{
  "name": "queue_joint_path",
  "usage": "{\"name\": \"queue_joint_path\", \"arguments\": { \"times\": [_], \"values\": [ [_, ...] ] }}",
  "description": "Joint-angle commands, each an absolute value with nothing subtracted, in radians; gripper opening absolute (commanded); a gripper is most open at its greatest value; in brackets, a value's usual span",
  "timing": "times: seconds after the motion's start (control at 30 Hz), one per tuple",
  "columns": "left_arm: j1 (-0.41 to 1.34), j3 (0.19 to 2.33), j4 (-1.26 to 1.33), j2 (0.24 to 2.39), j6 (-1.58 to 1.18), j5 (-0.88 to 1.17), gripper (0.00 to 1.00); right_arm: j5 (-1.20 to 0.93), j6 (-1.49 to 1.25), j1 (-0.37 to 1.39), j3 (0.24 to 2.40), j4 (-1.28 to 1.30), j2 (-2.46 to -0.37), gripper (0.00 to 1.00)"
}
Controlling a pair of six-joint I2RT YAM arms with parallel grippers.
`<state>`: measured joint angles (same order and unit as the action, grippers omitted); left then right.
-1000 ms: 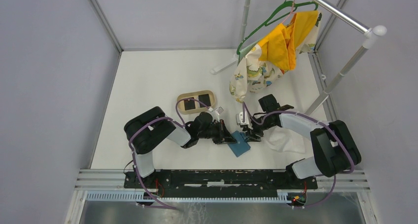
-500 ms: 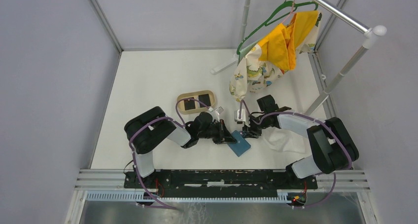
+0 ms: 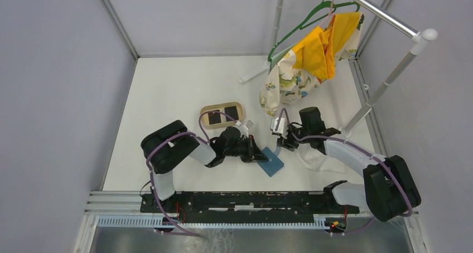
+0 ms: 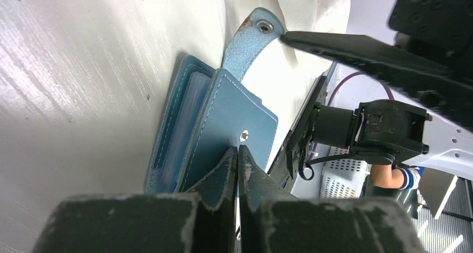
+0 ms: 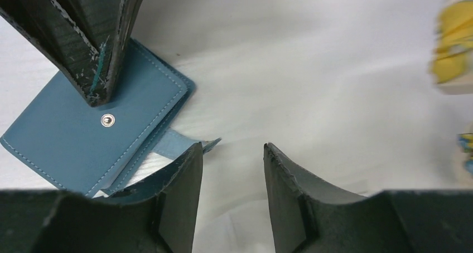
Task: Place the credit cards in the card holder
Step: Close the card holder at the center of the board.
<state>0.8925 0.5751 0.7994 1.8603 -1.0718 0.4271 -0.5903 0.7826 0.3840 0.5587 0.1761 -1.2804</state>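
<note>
The blue card holder [image 3: 273,165] lies on the table between the two grippers, its cover partly lifted and its strap [image 4: 248,38] sticking out loose. My left gripper [image 4: 238,148] is shut, with its tips pressed on the holder's face [image 4: 234,113] just below the round snap. My right gripper [image 5: 231,147] stands open over white cloth with nothing between its fingers. The strap's end [image 5: 178,141] lies beside its left finger. Two black credit cards [image 3: 214,118] [image 3: 231,111] lie in the tan oval tray [image 3: 204,112] behind the left gripper [image 3: 257,154].
A white cloth [image 3: 321,158] lies under and to the right of the right gripper [image 3: 281,142]. A clothes rack [image 3: 390,74] with a green hanger and a yellow and patterned garment [image 3: 312,58] stands at the back right. Grey walls enclose the table.
The right arm has swung out to the right and its gripper has drawn back a little from the card holder. The left gripper has stayed pressed on the holder.
</note>
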Motion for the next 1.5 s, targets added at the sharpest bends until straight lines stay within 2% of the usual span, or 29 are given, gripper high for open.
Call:
{"name": "queue_joint_path", "arguments": {
  "times": [0.0,0.13,0.17,0.23,0.27,0.4,0.53,0.73,0.9,1.13,1.37,1.47],
  "values": [
    [0.896,0.571,0.695,1.877,-1.043,0.387,0.06,-0.645,0.822,0.367,0.581,0.136,-1.174,0.5],
    [0.897,0.586,0.613,1.846,-1.025,0.346,0.06,-0.624,0.884,0.353,0.617,0.172,-1.071,0.55],
    [0.898,0.59,0.587,1.837,-1.019,0.332,0.06,-0.63,0.895,0.348,0.64,0.198,-1.074,0.61],
    [0.903,0.603,0.521,1.815,-1.004,0.288,0.05,-0.659,0.836,0.348,0.695,0.267,-1.12,0.89],
    [0.907,0.614,0.485,1.803,-0.993,0.265,0.05,-0.701,0.826,0.348,0.737,0.338,-1.162,0.98],
    [0.919,0.657,0.35,1.759,-0.955,0.184,0.02,-0.831,0.849,0.351,0.889,0.615,-1.36,0.98],
    [0.93,0.678,0.29,1.738,-0.947,0.148,0.02,-0.672,0.735,0.366,0.707,0.347,-1.246,0.98],
    [0.936,0.693,0.284,1.733,-0.945,0.153,0.02,-0.502,0.724,0.459,0.668,0.337,-1.227,0.98],
    [0.947,0.711,0.283,1.742,-0.942,0.159,0.02,-0.445,0.684,0.519,0.678,0.321,-1.265,0.84],
    [0.956,0.725,0.285,1.743,-0.943,0.166,0.02,-0.376,0.661,0.546,0.677,0.31,-1.285,0.57],
    [0.956,0.736,0.286,1.728,-0.946,0.17,0.04,-0.363,0.645,0.546,0.69,0.299,-1.267,0.09],
    [0.956,0.746,0.291,1.73,-0.948,0.182,0.06,-0.399,0.635,0.545,0.716,0.293,-1.283,0.0]
  ]
}}
